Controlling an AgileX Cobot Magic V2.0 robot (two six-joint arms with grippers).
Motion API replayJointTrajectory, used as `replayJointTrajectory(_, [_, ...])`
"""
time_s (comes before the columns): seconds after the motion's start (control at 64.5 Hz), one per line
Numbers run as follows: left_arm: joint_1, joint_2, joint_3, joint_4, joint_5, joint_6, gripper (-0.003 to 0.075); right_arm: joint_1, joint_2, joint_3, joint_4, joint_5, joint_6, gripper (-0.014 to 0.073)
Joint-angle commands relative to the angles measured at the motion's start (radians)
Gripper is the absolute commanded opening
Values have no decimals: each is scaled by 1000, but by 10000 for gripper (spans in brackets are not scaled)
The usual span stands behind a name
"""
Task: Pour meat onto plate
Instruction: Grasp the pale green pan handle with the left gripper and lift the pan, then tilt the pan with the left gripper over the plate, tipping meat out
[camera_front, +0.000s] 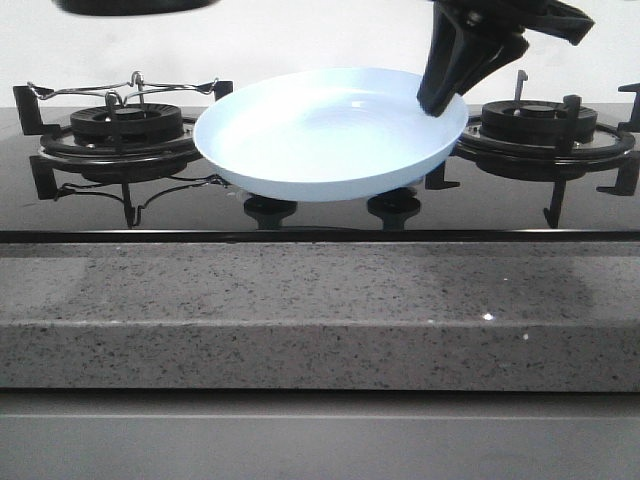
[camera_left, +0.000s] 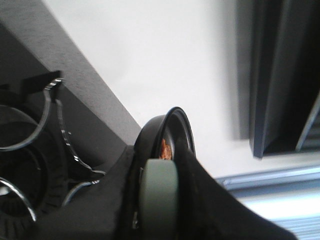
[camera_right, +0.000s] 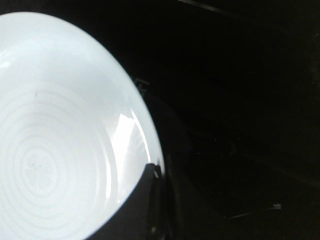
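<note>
Pale blue and still bare, the plate (camera_front: 330, 135) hangs tilted between the two burners, above the stove, the right gripper (camera_front: 440, 100) clamped on its far-right rim. The left gripper (camera_left: 160, 195) is closed on the handle of the black pan (camera_left: 172, 132), raised near the plate's upper left; orange meat (camera_left: 165, 148) shows inside. Pouring has not begun: next, I judge, the pan must come over the plate and tip.
</note>
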Motion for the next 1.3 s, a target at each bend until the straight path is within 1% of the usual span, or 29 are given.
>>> replayJointTrajectory(0.0, [-35, -112, -35, -10, 64, 24, -20, -2, -45, -24, 19, -44, -10, -71])
replayJointTrajectory(0.078, [-69, -151, -35, 34, 54, 32, -20, -2, -45, -24, 19, -44, -10, -71])
replayJointTrajectory(0.186, [-133, -210, -35, 93, 6, 53, -20, -2, -45, -24, 19, -44, -10, -71])
replayJointTrajectory(0.357, [-239, -298, -35, 250, -160, 57, -20, -2, -45, -24, 19, -44, -10, -71])
replayJointTrajectory(0.512, [-338, -374, -35, 373, -272, 58, -20, -2, -45, -24, 19, -44, -10, -71])
replayJointTrajectory(0.574, [-380, -397, -37, 450, -318, 58, -20, -2, -45, -24, 19, -44, -10, -71])
replayJointTrajectory(0.667, [-473, -433, -53, 607, -386, 58, -20, -2, -45, -24, 19, -45, -10, -71])
replayJointTrajectory(0.775, [-573, -450, -82, 747, -445, 54, -20, -2, -45, -24, 19, -45, -10, -71])
replayJointTrajectory(0.93, [-714, -452, -122, 900, -528, 49, -20, -2, -45, -24, 19, -45, -10, -71])
replayJointTrajectory(1.116, [-823, -452, -143, 1088, -585, 47, -20, -2, -45, -24, 19, -44, -10, -71])
replayJointTrajectory(1.287, [-878, -452, -156, 1223, -591, 47, -20, -2, -45, -24, 19, -45, -10, -71])
